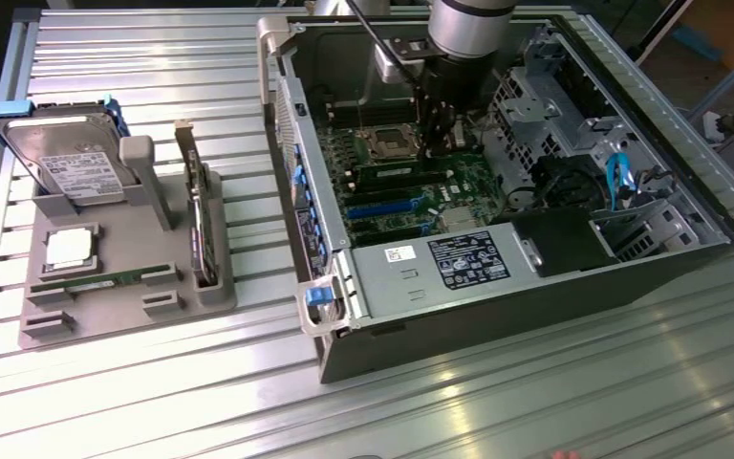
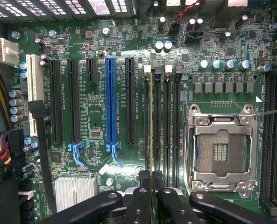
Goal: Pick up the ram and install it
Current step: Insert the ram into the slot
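Observation:
My gripper (image 1: 442, 142) reaches down inside the open computer case, over the motherboard next to the empty processor socket (image 1: 386, 143). In the wrist view its fingers (image 2: 143, 198) are shut on a thin ram (image 2: 151, 121), seen edge-on. That stick lies along the memory slot farthest from the empty socket (image 2: 221, 151); whether it is seated I cannot tell. A second green ram stick (image 1: 99, 279) stands on its long edge on the grey tray (image 1: 125, 311) at the exterior view's left.
The tray also carries an upright hard drive (image 1: 74, 167), a square silver processor chip (image 1: 68, 247) and a dark card standing on edge (image 1: 199, 220). Several long expansion slots, one of them blue (image 2: 110, 100), lie beside the memory slots. Cables and the drive cage (image 1: 596, 182) crowd the case's right.

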`<state>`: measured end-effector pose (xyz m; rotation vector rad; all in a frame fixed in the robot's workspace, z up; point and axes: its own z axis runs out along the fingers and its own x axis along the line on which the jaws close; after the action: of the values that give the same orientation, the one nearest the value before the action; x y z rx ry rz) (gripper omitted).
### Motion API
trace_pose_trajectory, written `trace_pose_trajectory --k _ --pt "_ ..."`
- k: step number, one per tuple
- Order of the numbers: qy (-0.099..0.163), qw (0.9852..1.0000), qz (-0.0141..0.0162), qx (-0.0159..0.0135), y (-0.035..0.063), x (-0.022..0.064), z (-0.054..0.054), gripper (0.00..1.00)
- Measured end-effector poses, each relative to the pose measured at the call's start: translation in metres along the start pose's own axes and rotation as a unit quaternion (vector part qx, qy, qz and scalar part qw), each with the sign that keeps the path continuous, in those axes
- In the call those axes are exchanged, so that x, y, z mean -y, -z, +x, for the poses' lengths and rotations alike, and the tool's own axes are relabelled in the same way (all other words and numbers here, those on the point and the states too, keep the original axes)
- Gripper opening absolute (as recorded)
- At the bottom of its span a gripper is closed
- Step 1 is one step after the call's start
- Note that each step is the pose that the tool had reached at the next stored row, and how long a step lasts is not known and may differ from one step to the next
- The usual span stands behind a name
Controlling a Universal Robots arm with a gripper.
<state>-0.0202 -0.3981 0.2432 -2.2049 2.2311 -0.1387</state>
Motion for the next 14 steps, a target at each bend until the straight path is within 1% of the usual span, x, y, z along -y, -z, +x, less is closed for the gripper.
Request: trace_pose_trajectory --k 14 --pt "0.0 1.0 0.0002 0.0 -0.002 -0.0001 -0.0001 0.12"
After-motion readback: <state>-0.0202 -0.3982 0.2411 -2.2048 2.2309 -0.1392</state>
